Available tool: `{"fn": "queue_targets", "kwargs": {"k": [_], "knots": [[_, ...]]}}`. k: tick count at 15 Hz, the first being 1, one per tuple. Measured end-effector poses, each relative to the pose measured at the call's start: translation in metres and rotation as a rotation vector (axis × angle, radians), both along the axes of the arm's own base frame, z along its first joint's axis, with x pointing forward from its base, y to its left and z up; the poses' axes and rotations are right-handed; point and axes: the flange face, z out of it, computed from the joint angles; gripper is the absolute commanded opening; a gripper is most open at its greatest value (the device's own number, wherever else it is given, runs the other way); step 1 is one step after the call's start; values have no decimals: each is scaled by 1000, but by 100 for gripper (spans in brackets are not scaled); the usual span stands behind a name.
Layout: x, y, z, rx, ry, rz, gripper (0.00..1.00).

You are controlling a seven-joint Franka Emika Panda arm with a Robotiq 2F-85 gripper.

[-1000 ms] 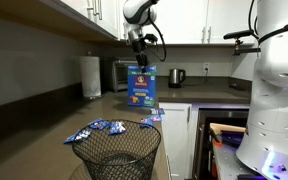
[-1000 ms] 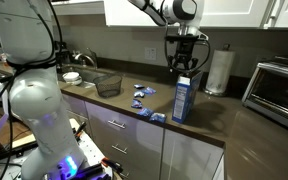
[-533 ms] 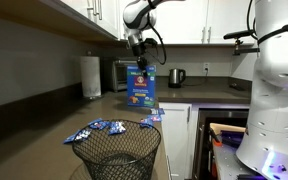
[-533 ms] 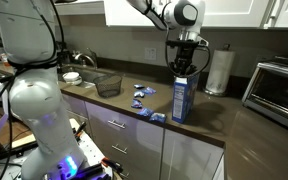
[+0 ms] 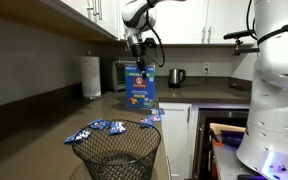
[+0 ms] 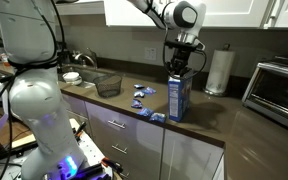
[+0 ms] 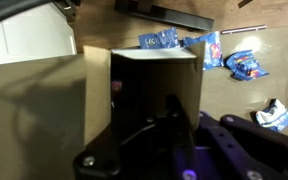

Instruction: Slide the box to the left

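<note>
The box [image 5: 140, 88] is a tall blue carton that stands upright on the dark counter in both exterior views [image 6: 179, 98]. My gripper [image 5: 136, 62] comes down onto its top from above [image 6: 180, 70]. In the wrist view the box [image 7: 149, 80] shows its dark open top. The gripper [image 7: 184, 125] is shut there on the box's right wall, one finger inside and one outside. The fingertips themselves are lost in shadow.
Small blue snack packets [image 5: 96, 128] [image 6: 142, 92] [image 7: 246, 64] lie on the counter. A wire basket [image 5: 117, 152] [image 6: 108, 84] stands near the counter edge. Behind the box are a paper towel roll [image 5: 90, 76] [image 6: 220, 72], a toaster oven [image 5: 124, 73] [image 6: 279, 85] and a kettle [image 5: 177, 76].
The gripper has come down onto the box's top and closed from open to shut. The box has shifted slightly sideways with it.
</note>
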Motion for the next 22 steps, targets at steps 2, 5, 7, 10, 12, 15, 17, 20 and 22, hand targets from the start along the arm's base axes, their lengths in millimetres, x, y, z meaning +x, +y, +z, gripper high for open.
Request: {"fn": "queue_targets", "kwargs": {"k": [2, 5, 7, 10, 12, 15, 17, 20, 22], "knots": [[-2, 3, 0, 30, 12, 17, 6], [-3, 7, 1, 61, 21, 33, 5], [-3, 10, 2, 67, 23, 43, 6], [-2, 16, 3, 69, 21, 56, 5], [0, 21, 4, 70, 20, 65, 5], [1, 27, 4, 71, 19, 77, 5], [2, 30, 5, 72, 18, 83, 5], [3, 34, 5, 73, 18, 90, 34], [3, 35, 6, 72, 16, 93, 40]]}}
